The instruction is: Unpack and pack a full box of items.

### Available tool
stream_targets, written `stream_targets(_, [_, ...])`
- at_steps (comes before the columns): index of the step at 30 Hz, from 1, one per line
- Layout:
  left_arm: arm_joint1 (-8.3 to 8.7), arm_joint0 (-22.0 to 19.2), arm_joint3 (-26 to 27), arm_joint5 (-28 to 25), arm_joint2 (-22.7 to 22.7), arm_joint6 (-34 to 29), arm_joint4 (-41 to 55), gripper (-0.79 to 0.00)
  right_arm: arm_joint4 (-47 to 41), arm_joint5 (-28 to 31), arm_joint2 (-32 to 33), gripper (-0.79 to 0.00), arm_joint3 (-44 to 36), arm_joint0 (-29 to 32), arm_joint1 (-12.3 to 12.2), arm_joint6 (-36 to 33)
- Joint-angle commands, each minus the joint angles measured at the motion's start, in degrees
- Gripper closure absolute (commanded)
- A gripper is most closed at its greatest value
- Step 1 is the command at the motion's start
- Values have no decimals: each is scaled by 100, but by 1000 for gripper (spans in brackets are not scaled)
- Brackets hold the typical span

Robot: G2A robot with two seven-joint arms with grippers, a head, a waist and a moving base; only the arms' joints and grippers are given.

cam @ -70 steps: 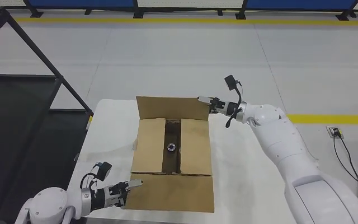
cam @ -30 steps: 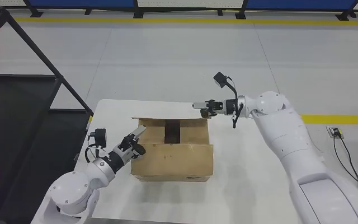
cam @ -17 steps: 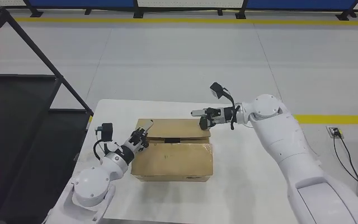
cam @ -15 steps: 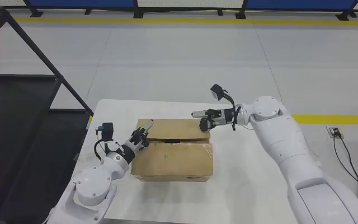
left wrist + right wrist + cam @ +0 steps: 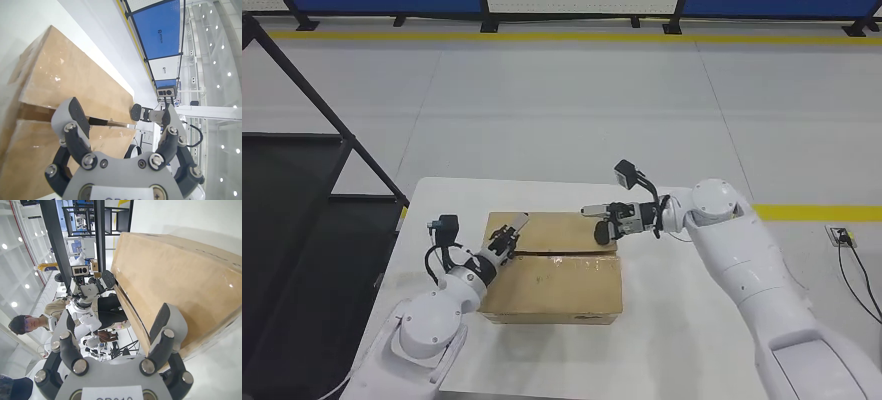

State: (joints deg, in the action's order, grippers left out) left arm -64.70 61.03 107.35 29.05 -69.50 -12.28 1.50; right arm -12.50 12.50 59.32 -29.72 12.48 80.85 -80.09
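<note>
A black frame (image 5: 312, 100) stands on the floor just off the worktop's (image 5: 682, 320) left edge. A yellow line (image 5: 817, 212) runs across the floor past the right edge, and below it a cable (image 5: 852, 270) trails from a floor socket (image 5: 839, 236).

The box (image 5: 554, 275) sits near the middle of the worktop, a little closer to the left edge than to the right. Its two top flaps are folded down, with a narrow dark slit between them running from the left end to the right end. In my left wrist view the box (image 5: 62, 75) shows that slit plainly, and the far flap sits a touch higher than the near one. The box lies between my two claws.

My left claw (image 5: 510, 235) is at the left end of the box top, pointing diagonally across the slit, toward the far side and right. Its fingers are spread wide (image 5: 122, 110), one above the slit and the other raised above the far flap.

My right arm comes in from the lower right corner with the forearm slanting steeply up. My right claw (image 5: 596, 222) is at the box's far right corner, also spread apart (image 5: 115, 313). One finger is close against the right end of the box (image 5: 170, 275) by the slit. I cannot tell whether it touches.
</note>
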Motion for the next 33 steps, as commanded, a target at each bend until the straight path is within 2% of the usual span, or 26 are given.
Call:
stream_targets(1, [-21,-31,-28,-5,44,65,-15,-785,-11,-22,-3,-785,-95,72,-16,-100])
stream_targets(7, [-79,-128,-121,17,140,156,-23,-785,-51,-21,82,-785,-471,321,-109,-197])
stream_targets(11, [-107,-227,-242,83,255,107,-167,-785,-12,-68,179,-785,-783,484,-187,-6])
stream_targets(15, [-143,-323,-349,111,354,113,-268,-785,-21,-287,191,-785,-1092,640,-222,97])
stream_targets(21, [-207,-409,-473,155,413,248,-271,-785,-1,-482,172,-785,-1369,792,-284,-165])
stream_targets(25, [-246,-431,-490,171,420,328,-237,-785,199,-619,132,-785,-1526,881,-319,49])
stream_targets(29, [-274,-371,-352,97,187,427,99,-785,277,-471,138,-785,-1607,1030,-351,281])
stream_targets(33, [-298,-125,-54,-95,-404,775,821,-785,260,-146,161,-785,-1608,1158,-386,271])
